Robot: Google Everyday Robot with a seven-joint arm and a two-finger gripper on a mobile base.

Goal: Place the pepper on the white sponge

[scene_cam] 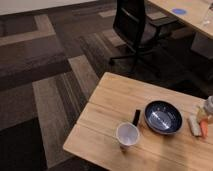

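The pepper (204, 129) is a small orange-red tapered piece held by the right gripper above the wooden table (110, 100) near the right edge of the view. Just to its left lies the white sponge (193, 125), a pale oblong block. The two are close in the view; I cannot tell if they touch. The pepper is in the gripper, not on the sponge. The gripper is partly in view.
A dark blue bowl (162, 117) stands left of the sponge. A black oblong object (136, 117) and a white paper cup (127, 135) are further left. The greyish gripper (209, 105) is cut off at the right edge. A black office chair (134, 27) stands behind on patterned carpet.
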